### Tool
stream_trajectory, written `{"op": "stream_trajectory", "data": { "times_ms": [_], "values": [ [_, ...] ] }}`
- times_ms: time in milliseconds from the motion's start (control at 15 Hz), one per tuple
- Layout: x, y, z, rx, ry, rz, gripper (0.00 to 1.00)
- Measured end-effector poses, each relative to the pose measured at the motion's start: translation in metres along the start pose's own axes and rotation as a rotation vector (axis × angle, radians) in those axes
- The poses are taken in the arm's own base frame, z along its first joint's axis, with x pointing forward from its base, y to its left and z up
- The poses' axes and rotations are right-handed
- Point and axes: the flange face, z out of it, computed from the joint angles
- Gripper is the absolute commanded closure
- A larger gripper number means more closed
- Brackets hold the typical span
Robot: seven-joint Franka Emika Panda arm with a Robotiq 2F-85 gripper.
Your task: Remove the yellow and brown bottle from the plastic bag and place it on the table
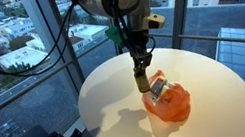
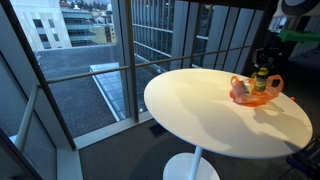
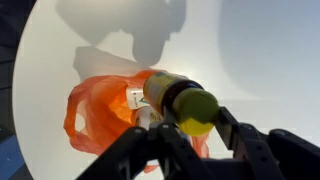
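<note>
My gripper (image 3: 190, 128) is shut on the yellow and brown bottle (image 3: 178, 100), holding it near its yellow cap, just above the orange plastic bag (image 3: 95, 115). In an exterior view the gripper (image 1: 140, 75) holds the bottle (image 1: 141, 80) upright over the bag (image 1: 167, 104) on the white round table (image 1: 108, 101). In the other exterior view the bottle (image 2: 260, 80) stands above the bag (image 2: 252, 93), under the gripper (image 2: 262, 66). White items still lie inside the bag (image 3: 135, 98).
The round table (image 2: 200, 110) stands beside large windows (image 1: 48, 46) with railings (image 2: 110, 70). Cables hang from the arm. The table's edge drops off to dark floor (image 2: 110, 155).
</note>
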Motion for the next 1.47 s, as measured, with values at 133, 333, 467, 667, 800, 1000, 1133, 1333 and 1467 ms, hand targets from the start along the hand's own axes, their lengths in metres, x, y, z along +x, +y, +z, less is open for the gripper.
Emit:
{"op": "stream_trajectory", "data": {
  "times_ms": [133, 333, 467, 667, 800, 1000, 1133, 1333, 1467],
  "values": [
    [-0.004, 0.002, -0.003, -0.002, -0.017, -0.007, 0.54],
    [-0.006, 0.005, -0.004, -0.002, -0.023, -0.011, 0.54],
    [-0.006, 0.005, -0.004, -0.002, -0.024, -0.011, 0.54],
    [-0.007, 0.005, -0.004, -0.002, -0.024, -0.011, 0.79],
    [-0.006, 0.005, -0.003, -0.003, -0.025, -0.011, 0.79],
    [-0.009, -0.001, 0.001, -0.005, -0.031, -0.023, 0.79],
    [-0.013, -0.011, 0.003, -0.006, -0.037, -0.043, 0.79],
    [-0.025, -0.034, 0.010, -0.008, -0.045, -0.089, 0.79],
    [-0.034, -0.050, 0.016, -0.009, -0.048, -0.123, 0.79]
  ]
}}
